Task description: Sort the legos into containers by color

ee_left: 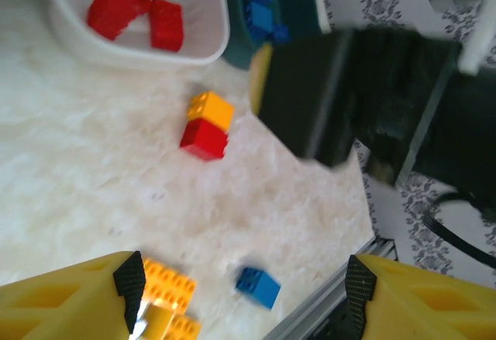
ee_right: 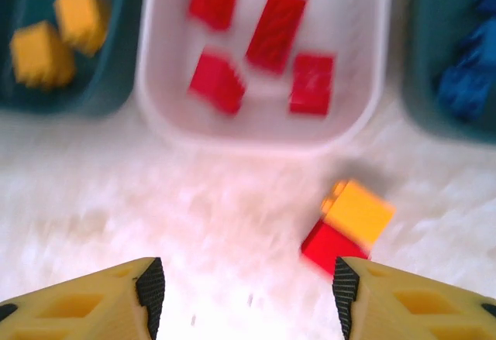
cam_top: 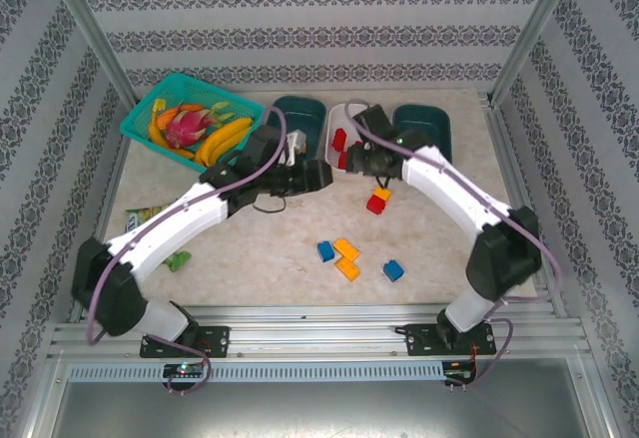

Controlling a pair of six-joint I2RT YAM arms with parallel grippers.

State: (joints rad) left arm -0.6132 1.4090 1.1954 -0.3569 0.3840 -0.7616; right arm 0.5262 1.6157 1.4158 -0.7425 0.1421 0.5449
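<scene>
Right gripper (ee_right: 246, 297) parted, empty, facing white tub (ee_right: 263, 137) of red bricks (ee_right: 276, 30), left gripper (ee_left: 245, 290) parted, empty, right arm (ee_left: 349, 92) close ahead

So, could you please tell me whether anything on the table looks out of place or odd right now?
One pair stands out: an orange brick sits pressed against a red brick on the table, just in front of the white tub. The two colours look stuck together, so they could not be sorted as one. Nothing looks spilled or damaged.

Red legos (ee_right: 275, 30) sit in the white tub (ee_right: 263, 135), yellow legos (ee_right: 81, 15) in a dark teal tub (ee_right: 77, 101), on a mottled cream table (ee_right: 194, 216).
</scene>
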